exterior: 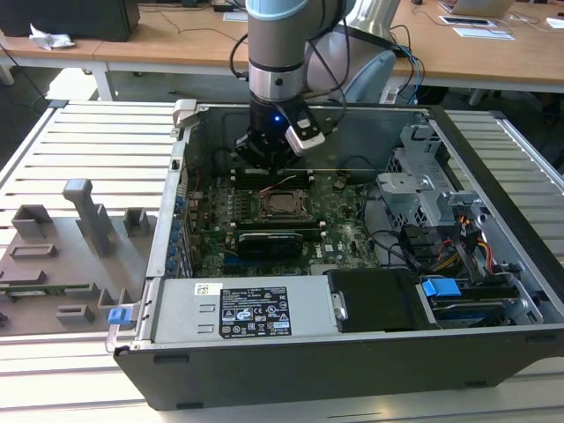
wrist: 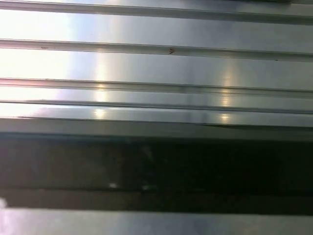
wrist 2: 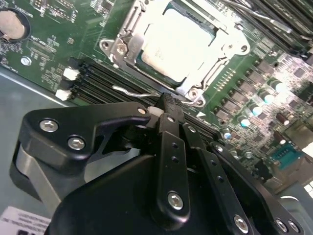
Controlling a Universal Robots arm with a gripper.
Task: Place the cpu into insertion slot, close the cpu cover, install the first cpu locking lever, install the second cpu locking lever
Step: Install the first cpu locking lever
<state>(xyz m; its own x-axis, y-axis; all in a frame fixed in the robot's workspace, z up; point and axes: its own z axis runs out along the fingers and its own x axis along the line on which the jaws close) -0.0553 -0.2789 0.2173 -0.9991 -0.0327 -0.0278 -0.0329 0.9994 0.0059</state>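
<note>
The cpu [wrist 2: 171,44], a pale silvery square, sits in its socket on the green motherboard [wrist 2: 58,44]. The cpu cover [wrist 2: 222,51], a thin metal frame, lies down around it. In the exterior view the socket with the cpu [exterior: 283,204] is in the middle of the open computer case. A thin wire locking lever [wrist 2: 132,91] runs along the socket's edge towards my fingertips. My gripper [wrist 2: 166,102] is shut, its black tip at the lever's end beside a socket corner. In the exterior view the gripper [exterior: 271,157] hangs just behind the socket, over the memory slots.
A long black card [exterior: 278,240] lies in front of the socket. The grey power supply [exterior: 251,308] fills the case's front, and a metal drive cage [exterior: 423,189] with cables is at the exterior view's right. Grey fixtures [exterior: 62,256] stand outside the case at the left. Black memory slots [wrist 2: 98,78] run beside the socket.
</note>
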